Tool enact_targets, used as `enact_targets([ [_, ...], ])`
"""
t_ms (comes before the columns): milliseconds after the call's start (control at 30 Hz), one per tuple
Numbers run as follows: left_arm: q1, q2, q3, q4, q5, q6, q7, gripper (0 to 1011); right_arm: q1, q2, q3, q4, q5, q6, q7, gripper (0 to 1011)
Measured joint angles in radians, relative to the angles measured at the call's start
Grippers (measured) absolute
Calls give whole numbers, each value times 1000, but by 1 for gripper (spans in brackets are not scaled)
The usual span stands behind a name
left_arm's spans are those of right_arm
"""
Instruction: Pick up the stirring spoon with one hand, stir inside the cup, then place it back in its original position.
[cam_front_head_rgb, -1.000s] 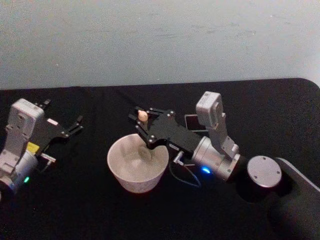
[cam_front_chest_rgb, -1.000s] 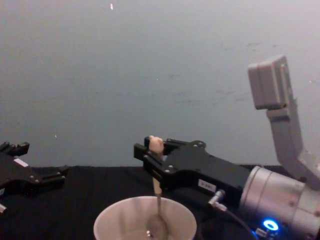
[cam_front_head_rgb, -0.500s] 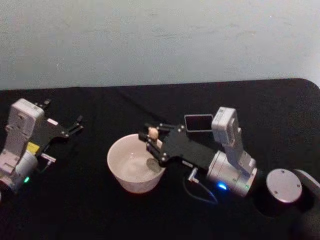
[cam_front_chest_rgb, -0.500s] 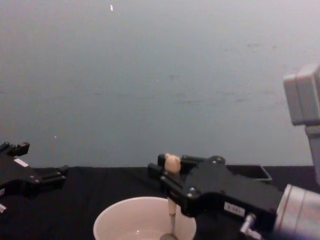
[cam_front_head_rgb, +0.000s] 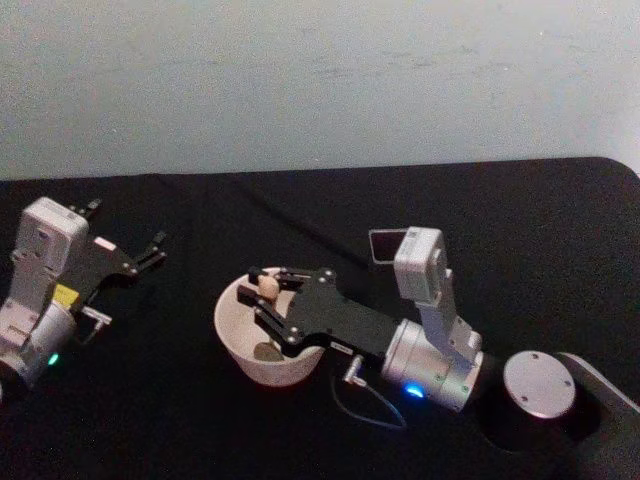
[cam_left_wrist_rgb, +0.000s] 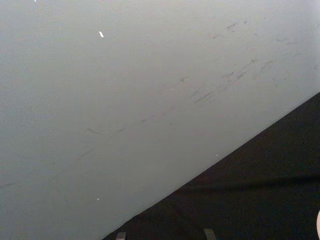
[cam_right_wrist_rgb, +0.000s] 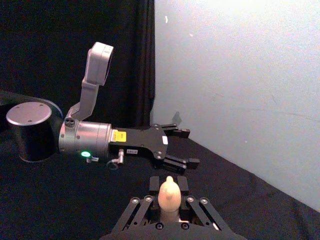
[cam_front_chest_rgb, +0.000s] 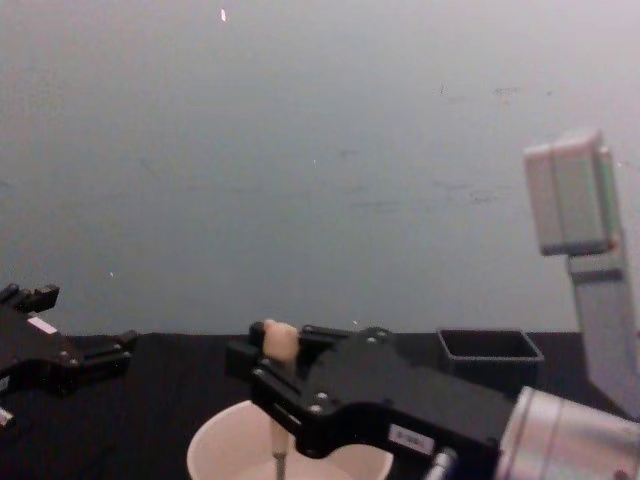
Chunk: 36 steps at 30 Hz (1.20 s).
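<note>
The pale cream cup (cam_front_head_rgb: 228, 325) stands on the black table, its rim (cam_front_chest_rgb: 212, 448) low in the chest view. My right gripper (cam_front_head_rgb: 266, 298) reaches over it from the right, shut on the stirring spoon. The spoon stands upright: its beige bear-like head (cam_front_head_rgb: 268, 286) pokes above the fingers, and its metal bowl (cam_front_head_rgb: 267, 351) is down inside the cup. That head also shows in the chest view (cam_front_chest_rgb: 279, 340) and the right wrist view (cam_right_wrist_rgb: 169, 193). The dark square-sided holder (cam_front_head_rgb: 387, 244) stands behind the right arm, farther back (cam_front_chest_rgb: 489, 346). My left gripper (cam_front_head_rgb: 150, 251) rests open at the left.
A pale wall runs along the table's far edge. The left arm (cam_right_wrist_rgb: 95, 137) is held above the black cloth, apart from the cup. The right arm's round base (cam_front_head_rgb: 535, 384) sits at the front right.
My right gripper has swung the spoon from the cup's right side to its left side, with the bowl still inside. The holder has come into sight in the chest view. The left arm is unmoved.
</note>
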Motion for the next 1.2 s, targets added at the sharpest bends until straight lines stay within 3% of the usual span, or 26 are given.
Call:
enact_targets([
  [233,0,0,0,0,0,0,0,1001,43,-43,-9,64,-15,-14,-25,212],
  [500,0,0,0,0,0,0,0,1001,88,-75,9,137,-36,-35,-58,212],
  [1200,0,0,0,0,0,0,0,1001,97,-67,45,160,-58,-47,-73,212],
])
